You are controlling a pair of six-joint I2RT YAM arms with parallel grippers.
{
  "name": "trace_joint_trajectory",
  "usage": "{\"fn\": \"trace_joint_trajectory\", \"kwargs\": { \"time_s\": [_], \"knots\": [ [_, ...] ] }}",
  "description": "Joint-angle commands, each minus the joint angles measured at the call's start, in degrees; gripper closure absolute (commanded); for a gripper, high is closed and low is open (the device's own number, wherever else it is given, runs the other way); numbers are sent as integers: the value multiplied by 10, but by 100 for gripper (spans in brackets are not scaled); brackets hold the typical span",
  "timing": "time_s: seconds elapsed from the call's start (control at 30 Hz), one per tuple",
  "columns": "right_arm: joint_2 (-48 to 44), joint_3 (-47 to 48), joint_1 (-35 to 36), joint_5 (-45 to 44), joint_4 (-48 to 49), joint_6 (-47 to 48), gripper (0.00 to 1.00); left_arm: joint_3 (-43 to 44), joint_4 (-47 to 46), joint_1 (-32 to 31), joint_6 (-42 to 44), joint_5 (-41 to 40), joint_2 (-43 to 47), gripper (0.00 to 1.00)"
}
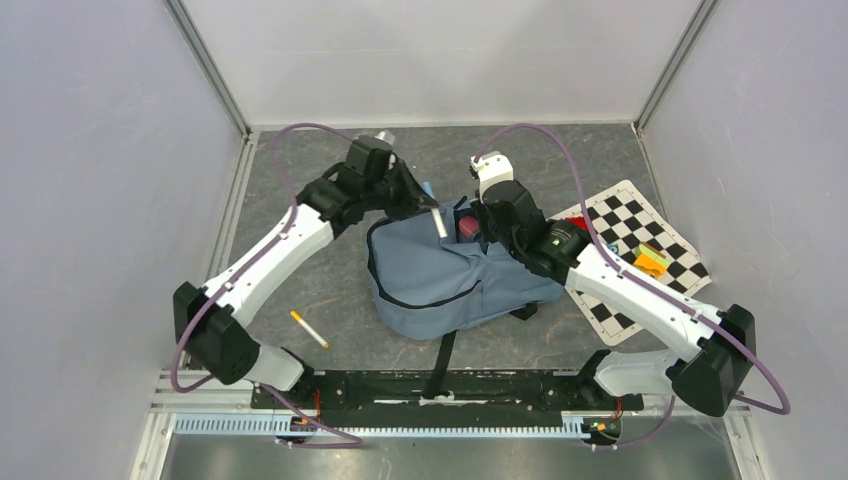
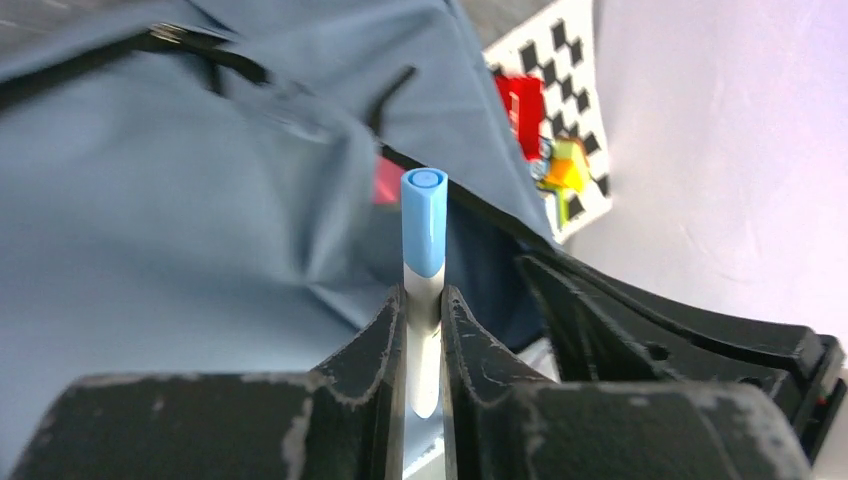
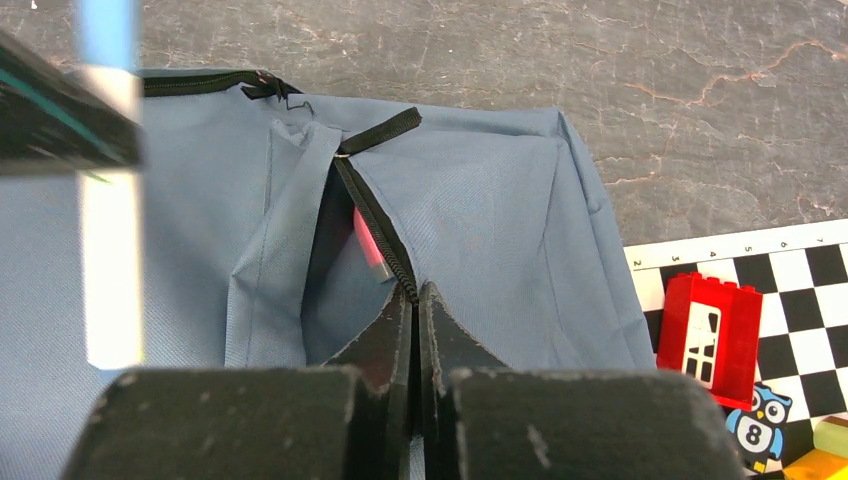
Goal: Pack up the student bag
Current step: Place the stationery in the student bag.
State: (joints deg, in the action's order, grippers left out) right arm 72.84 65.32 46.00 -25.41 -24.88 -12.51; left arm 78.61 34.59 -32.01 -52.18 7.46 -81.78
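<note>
The grey-blue student bag [image 1: 450,280] lies in the middle of the table with its zipped opening facing away from the arms. My left gripper [image 1: 430,208] is shut on a white marker with a blue cap [image 1: 438,221] and holds it over the bag's opening; in the left wrist view the marker [image 2: 424,225] sticks out past the gripper [image 2: 425,310] toward the bag [image 2: 190,230]. My right gripper [image 1: 484,228] is shut on the bag's zipper edge [image 3: 385,235] and holds the opening apart. A pink object [image 3: 368,240] lies inside.
A yellow pen [image 1: 309,329] lies on the table left of the bag. A checkerboard mat [image 1: 625,215] at the right carries a red brick [image 3: 715,335] and orange and green blocks [image 1: 652,261]. Walls enclose the table on three sides.
</note>
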Motion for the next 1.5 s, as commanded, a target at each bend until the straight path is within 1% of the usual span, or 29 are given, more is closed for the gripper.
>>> {"fn": "trace_joint_trajectory", "kwargs": {
  "time_s": [0.0,0.1,0.27,0.67,0.93,1.07,1.2,1.27,1.37,1.47],
  "knots": [
    [-16,26,-8,-15,71,8,100,27,-108,-35,-116,61,-49,90],
    [-22,24,-8,-18,71,6,100,39,-127,-59,-133,66,-73,91],
    [-28,19,-8,-19,72,2,100,10,-174,-79,-182,77,-90,91],
    [-34,14,-8,-14,71,-3,100,-130,-232,-105,-299,38,-27,91],
    [-23,26,-8,-12,72,-4,100,-139,-242,-122,-322,55,-45,91],
    [-21,31,-8,-8,81,-3,100,-144,-267,-126,-336,66,-62,91],
    [-20,32,-8,-7,82,-5,100,-118,-271,-126,-312,63,-85,91],
    [-21,31,-8,-2,82,-6,100,-109,-282,-127,-313,75,-104,90],
    [-24,29,-8,-1,81,-6,100,-101,-287,-129,-305,79,-118,85],
    [-29,23,-8,-7,81,-7,100,-97,-282,-129,-286,62,-114,67]
  ]
}}
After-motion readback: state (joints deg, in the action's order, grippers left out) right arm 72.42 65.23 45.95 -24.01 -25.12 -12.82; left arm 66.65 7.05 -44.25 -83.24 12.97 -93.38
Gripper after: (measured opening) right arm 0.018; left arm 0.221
